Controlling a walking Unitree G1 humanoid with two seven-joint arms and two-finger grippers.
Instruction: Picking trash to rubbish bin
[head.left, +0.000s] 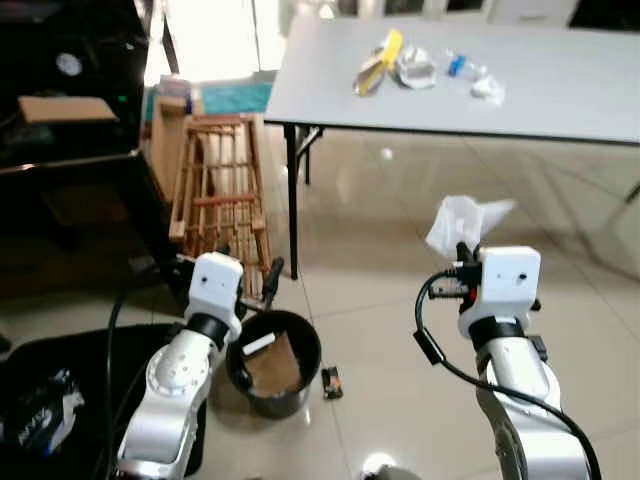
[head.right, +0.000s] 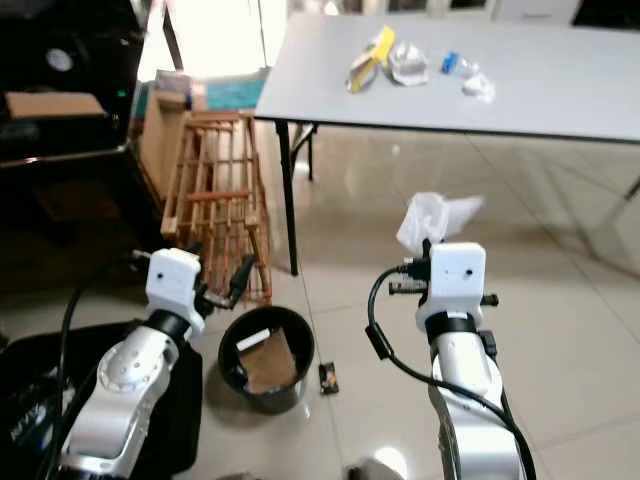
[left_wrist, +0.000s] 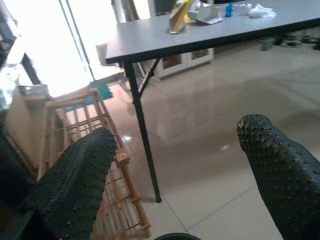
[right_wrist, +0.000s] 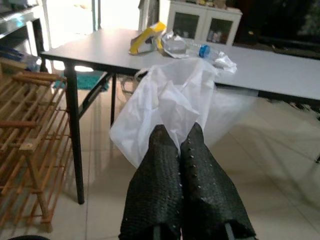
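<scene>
Head pair: high up, facing forward and down over both arms; grey table (head.left: 520, 85) far ahead, black bin (head.left: 275, 362) near on the floor.
Left wrist: low, looking along spread fingers (left_wrist: 75, 185) toward the table leg (left_wrist: 141, 132) and wooden rack (left_wrist: 100, 165).
Right wrist: low, close behind pressed-together fingers (right_wrist: 187, 185) gripping a white plastic bag (right_wrist: 170, 107); table beyond.
Shared: table, its litter, wooden rack, tiled floor.

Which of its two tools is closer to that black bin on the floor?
Left. The left tool hangs open just above the black bin's rim, while the right tool, pinching a white plastic bag, is off to the bin's right over bare floor.
</scene>
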